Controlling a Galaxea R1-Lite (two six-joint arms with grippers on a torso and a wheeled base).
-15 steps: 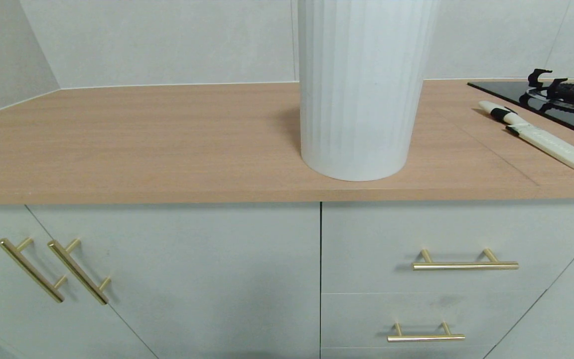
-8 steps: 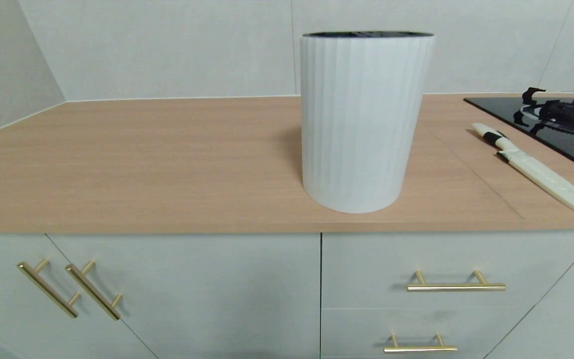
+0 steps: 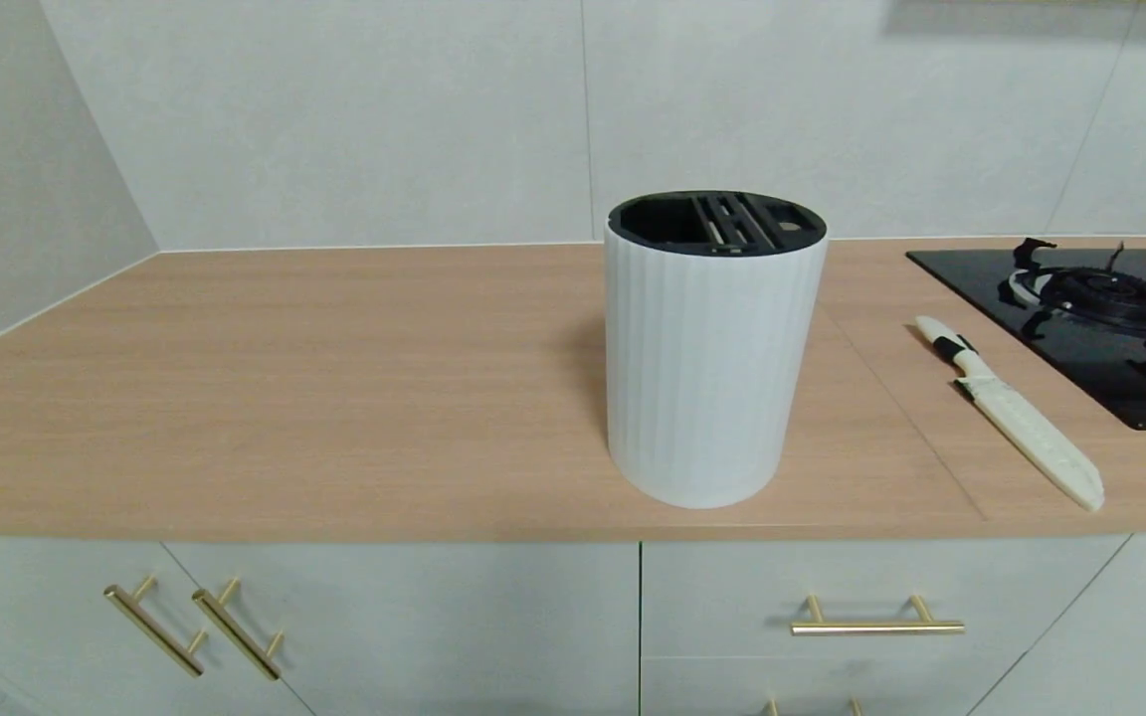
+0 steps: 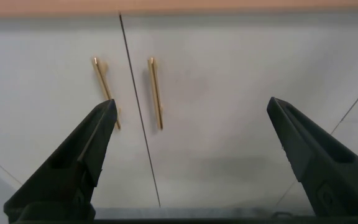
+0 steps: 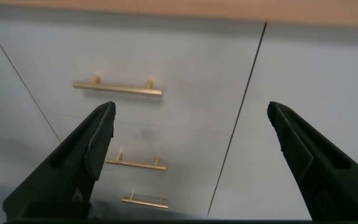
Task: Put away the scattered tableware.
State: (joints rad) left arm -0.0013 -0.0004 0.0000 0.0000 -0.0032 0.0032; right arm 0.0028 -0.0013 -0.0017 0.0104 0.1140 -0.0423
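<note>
A cream knife (image 3: 1011, 416) with a black band on its handle lies flat on the wooden counter (image 3: 334, 398), to the right, beside the hob. A tall white ribbed holder (image 3: 710, 348) with a black slotted top stands near the counter's front edge, at the middle. My left gripper (image 4: 191, 112) is open below counter height, facing the cupboard doors with two gold handles (image 4: 129, 93). My right gripper (image 5: 191, 112) is open too, facing the drawer fronts with gold handles (image 5: 118, 88). Nothing is between either pair of fingers.
A black gas hob (image 3: 1090, 318) with a burner sits at the counter's right end. Grey tiled walls close the back and left. Cupboard doors (image 3: 334, 636) and drawers (image 3: 876, 626) lie below the counter. The counter's left half is bare wood.
The head camera has risen, so the whole scene sits lower in the picture and the holder's black slotted top has come into sight. Knife and holder keep their places on the counter.
</note>
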